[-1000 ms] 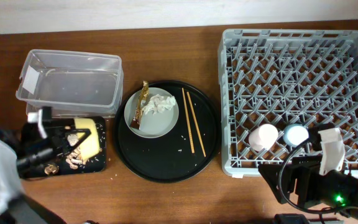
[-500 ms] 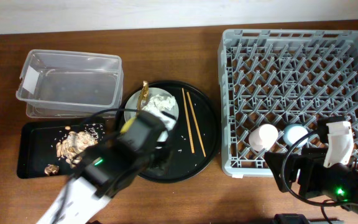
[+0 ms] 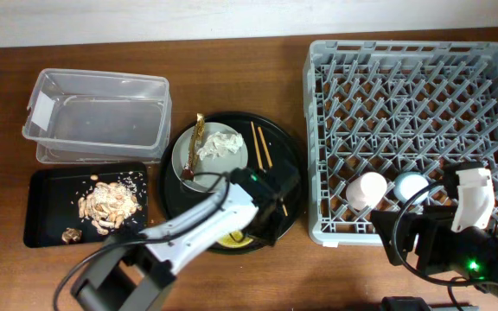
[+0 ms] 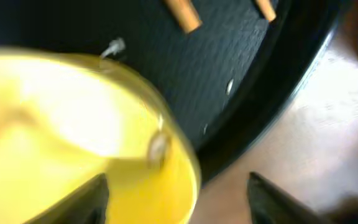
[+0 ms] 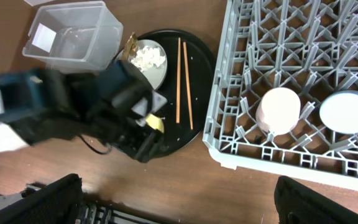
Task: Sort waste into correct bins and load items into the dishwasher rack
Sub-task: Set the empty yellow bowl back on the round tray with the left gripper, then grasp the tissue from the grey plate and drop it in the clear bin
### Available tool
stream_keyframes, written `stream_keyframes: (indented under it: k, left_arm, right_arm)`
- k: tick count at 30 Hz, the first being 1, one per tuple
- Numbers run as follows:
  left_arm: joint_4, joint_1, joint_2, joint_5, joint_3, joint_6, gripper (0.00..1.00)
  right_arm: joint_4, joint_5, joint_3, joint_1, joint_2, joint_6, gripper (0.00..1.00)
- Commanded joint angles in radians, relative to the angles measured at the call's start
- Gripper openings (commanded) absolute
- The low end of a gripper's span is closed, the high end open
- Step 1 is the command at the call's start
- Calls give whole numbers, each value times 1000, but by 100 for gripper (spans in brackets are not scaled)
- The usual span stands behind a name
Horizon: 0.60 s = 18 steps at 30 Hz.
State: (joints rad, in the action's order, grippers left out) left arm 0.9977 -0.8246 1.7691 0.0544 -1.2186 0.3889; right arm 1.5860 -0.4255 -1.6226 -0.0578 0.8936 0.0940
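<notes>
Left claw (image 4: 179, 196) straddles the rim of the bowl (image 4: 61, 124) over the round tray (image 3: 289, 173), grip unclear; right claw (image 5: 182, 194) gapes empty.

We take this for a robotics lab bench set up as a dish-clearing station rather than a working kitchen. A brown wood-grain table (image 3: 232, 60) meets a plain pale wall (image 3: 232, 17) along its far edge. On the table stand a grey catering-style dishwasher rack (image 3: 405, 45), a clear plastic tub (image 3: 98, 78) with a white label, and a shallow black tray (image 3: 40, 194). A white-cased left arm (image 3: 193, 238) and a right arm (image 3: 469, 199), with looping black cables and small green lights, reach in from the near edge.
</notes>
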Motion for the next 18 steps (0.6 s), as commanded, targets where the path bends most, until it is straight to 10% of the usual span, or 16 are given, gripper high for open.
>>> stream_keyframes:
  k: [1,14,17,18]
  left_arm:
    - [46,101,-169,-11,-137,-62,80]
    - [-479,433,293,-68,-141,-264,73]
    - [-492,432,293,19,-142,-264,1]
    - [-491,432,289,50,-142,-264,0]
  right_arm:
    - [-2,15,0,5,-4,0,99]
    - [19,15,0,5,-4,0,99]
    - [23,15,0,5,-4,0,99]
    - [24,15,0,5,-4,0,99]
